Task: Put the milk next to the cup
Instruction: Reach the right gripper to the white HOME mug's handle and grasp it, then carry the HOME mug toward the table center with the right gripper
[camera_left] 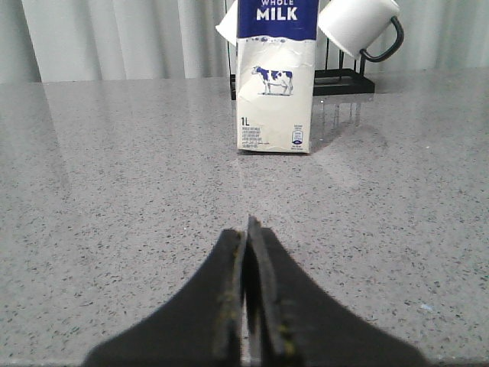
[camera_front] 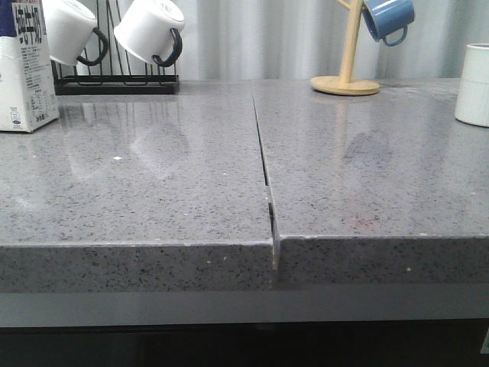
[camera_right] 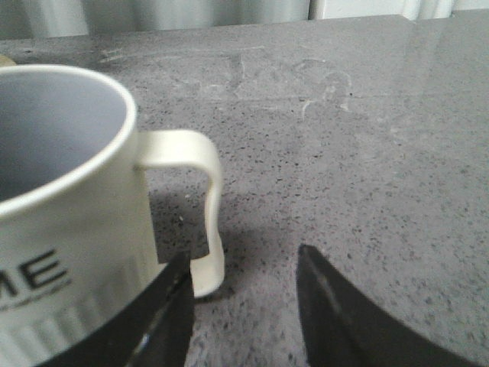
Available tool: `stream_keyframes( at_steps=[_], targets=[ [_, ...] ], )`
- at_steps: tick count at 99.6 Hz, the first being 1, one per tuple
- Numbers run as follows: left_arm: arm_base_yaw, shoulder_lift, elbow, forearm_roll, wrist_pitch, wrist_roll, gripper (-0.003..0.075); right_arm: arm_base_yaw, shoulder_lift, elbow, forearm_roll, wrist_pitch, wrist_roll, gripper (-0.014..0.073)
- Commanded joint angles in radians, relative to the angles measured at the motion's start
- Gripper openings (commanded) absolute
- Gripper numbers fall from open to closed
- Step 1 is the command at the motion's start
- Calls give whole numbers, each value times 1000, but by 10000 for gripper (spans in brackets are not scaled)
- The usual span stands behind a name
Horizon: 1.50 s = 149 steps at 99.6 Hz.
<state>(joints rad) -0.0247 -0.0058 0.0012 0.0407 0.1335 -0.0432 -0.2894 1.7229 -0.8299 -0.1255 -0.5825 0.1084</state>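
Note:
The milk [camera_front: 27, 65] stands upright at the far left of the grey counter; in the left wrist view the milk [camera_left: 275, 76] shows its cow picture and dark blue top, some way ahead of my left gripper [camera_left: 248, 229]. That gripper is shut with nothing in it. The cup [camera_front: 474, 84] sits at the far right edge of the front view. In the right wrist view the cup [camera_right: 65, 222] with its white handle [camera_right: 202, 199] is very close. My right gripper [camera_right: 244, 264] is open, one finger [camera_right: 172, 306] by the handle's base.
A black rack [camera_front: 114, 76] behind the milk holds two white mugs with black handles [camera_front: 149, 30]. A wooden mug tree [camera_front: 348, 69] with a blue mug [camera_front: 388, 19] stands at the back right. A seam [camera_front: 266, 172] splits the counter in two.

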Motion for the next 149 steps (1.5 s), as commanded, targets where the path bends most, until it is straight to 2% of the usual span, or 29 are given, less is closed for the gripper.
stream_keyframes(
  at_steps=[1, 29, 53, 67, 86, 102, 104, 120, 149],
  targets=[
    [-7, -32, 42, -8, -79, -2, -21, -6, -10, -59, -7, -77, -7, 340],
    [-7, -32, 42, -8, -79, -2, -21, -6, 91, -170, -7, -77, -7, 321],
    [-7, -32, 42, -8, -79, -2, -21, -6, 114, -195, -8, -74, -7, 22],
    [-7, -32, 42, -8, -79, -2, -21, -6, 114, -195, -8, -73, -7, -71],
    [-7, -32, 42, -8, -79, -2, -21, 1, 103, -195, -10, -71, -7, -69],
    [-7, -32, 42, -8, -79, -2, -21, 47, 41, -192, -12, -42, -7, -69],
    [-7, -32, 42, -8, -79, -2, -21, 92, -8, -184, -12, -8, -6, -69],
    [-7, -32, 42, -8, -79, -2, -21, 202, -86, -160, -11, 42, -5, -69],
    [-7, -32, 42, -8, -79, -2, -21, 425, -124, -148, 21, 101, -2, -69]
  ],
)
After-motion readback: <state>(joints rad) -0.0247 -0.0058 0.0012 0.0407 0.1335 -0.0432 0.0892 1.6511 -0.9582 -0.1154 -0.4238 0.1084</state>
